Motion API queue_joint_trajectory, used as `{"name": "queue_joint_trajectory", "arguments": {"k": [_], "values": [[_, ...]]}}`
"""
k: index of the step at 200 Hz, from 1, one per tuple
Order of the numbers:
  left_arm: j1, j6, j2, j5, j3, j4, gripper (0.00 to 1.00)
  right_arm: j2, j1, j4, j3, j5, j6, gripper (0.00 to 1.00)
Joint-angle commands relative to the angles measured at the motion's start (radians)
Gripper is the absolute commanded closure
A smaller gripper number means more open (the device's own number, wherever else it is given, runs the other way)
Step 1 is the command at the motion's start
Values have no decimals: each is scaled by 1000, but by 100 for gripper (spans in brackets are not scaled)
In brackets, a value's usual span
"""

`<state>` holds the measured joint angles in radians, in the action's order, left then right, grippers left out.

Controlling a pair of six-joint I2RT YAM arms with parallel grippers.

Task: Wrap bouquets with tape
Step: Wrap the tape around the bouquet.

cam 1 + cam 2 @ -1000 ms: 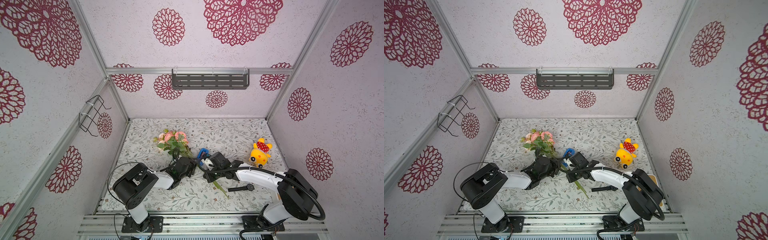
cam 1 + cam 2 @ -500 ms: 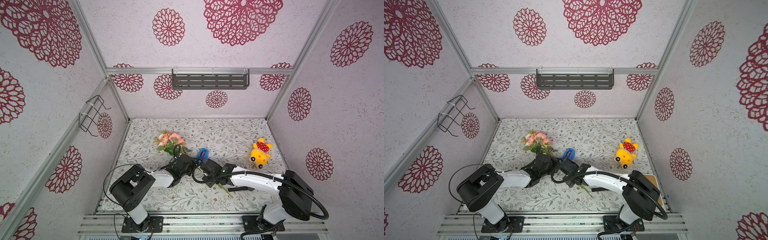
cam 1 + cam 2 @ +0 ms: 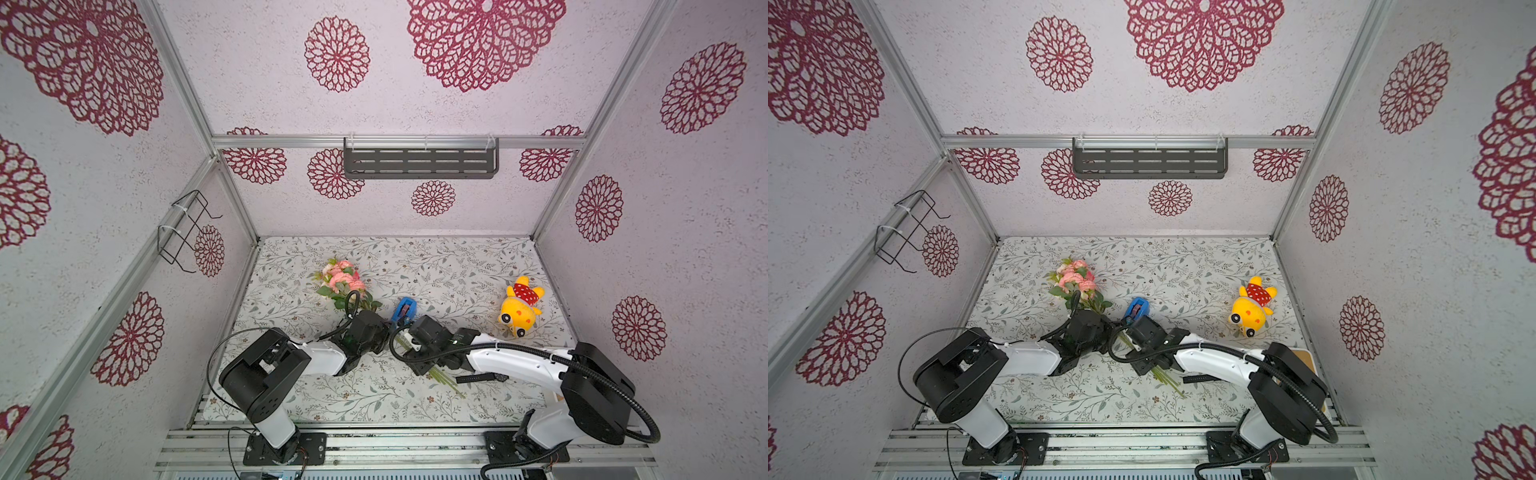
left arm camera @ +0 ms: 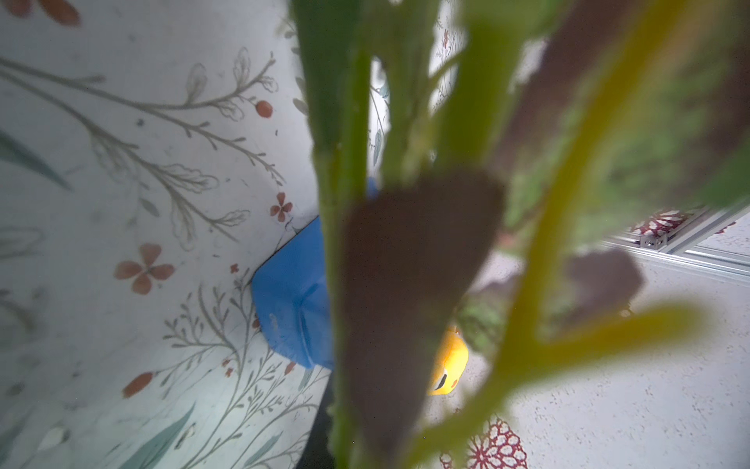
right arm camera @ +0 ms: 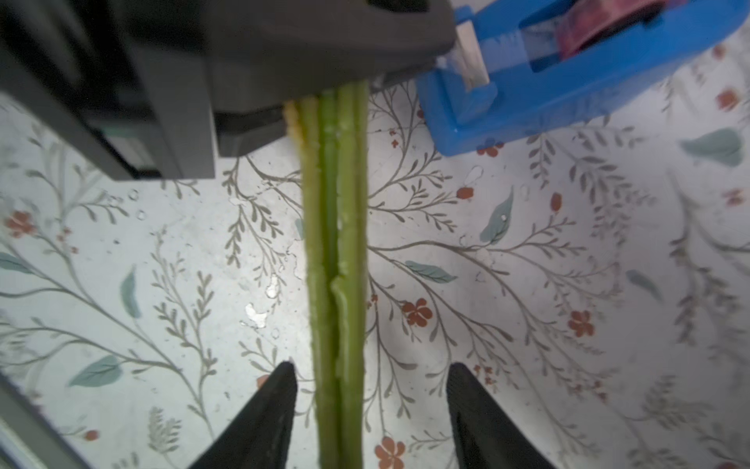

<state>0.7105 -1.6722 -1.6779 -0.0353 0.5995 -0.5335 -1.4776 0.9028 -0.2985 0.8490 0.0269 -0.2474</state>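
Pinching the stems (image 5: pixel 337 243) beside the tape dispenser (image 5: pixel 527 93) is the left pincer (image 5: pixel 320 81); right pincer (image 5: pixel 371 390) straddles them, spread.

The bouquet (image 3: pixel 343 279) lies flat, pink blooms at the far end, green stems bunched tight; the blue tape dispenser (image 3: pixel 404 309) stands just beside them.

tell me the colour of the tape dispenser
Bright blue; the tape dispenser shows best in the right wrist view.
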Motion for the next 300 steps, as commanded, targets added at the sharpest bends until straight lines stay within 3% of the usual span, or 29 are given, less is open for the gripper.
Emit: {"name": "queue_joint_trajectory", "arguments": {"k": [1, 25, 53, 61, 78, 95, 109, 119, 141, 169, 244, 260, 288, 300], "values": [[-1, 5, -5, -14, -10, -69, 100, 40, -77, 148, -39, 300, -160, 32], [1, 5, -14, -16, -12, -98, 100, -9, -114, 262, -63, 430, -256, 32], [4, 5, -10, -24, -17, -117, 100, -80, -174, 332, -87, 485, -327, 41], [4, 7, -9, -23, -19, -120, 100, -94, -189, 349, -96, 506, -339, 49], [4, 6, -12, -24, -17, -124, 100, -102, -207, 358, -103, 515, -340, 77], [6, 7, -16, -20, -17, -129, 100, -85, -208, 305, -88, 459, -295, 100], [6, 8, -19, -20, -15, -129, 100, -71, -194, 189, -41, 361, -212, 100], [6, 9, -17, -21, -15, -121, 79, -60, -169, 104, 0, 267, -143, 100], [3, 11, -7, -27, -12, -88, 54, -49, -102, -26, 81, 89, -15, 100], [-3, 12, 13, -36, -10, -39, 39, -53, -37, -110, 153, -70, 70, 100], [-20, 37, 7, -17, 36, 12, 34, -95, 72, -161, 203, -252, 175, 100], [-19, 35, -8, -6, 45, 8, 38, -102, 88, -161, 203, -272, 185, 100], [-17, 24, -38, 16, 49, -41, 55, -113, 93, -144, 197, -262, 174, 100], [-14, 19, -47, 22, 48, -49, 56, -115, 94, -131, 195, -251, 165, 100]]}}
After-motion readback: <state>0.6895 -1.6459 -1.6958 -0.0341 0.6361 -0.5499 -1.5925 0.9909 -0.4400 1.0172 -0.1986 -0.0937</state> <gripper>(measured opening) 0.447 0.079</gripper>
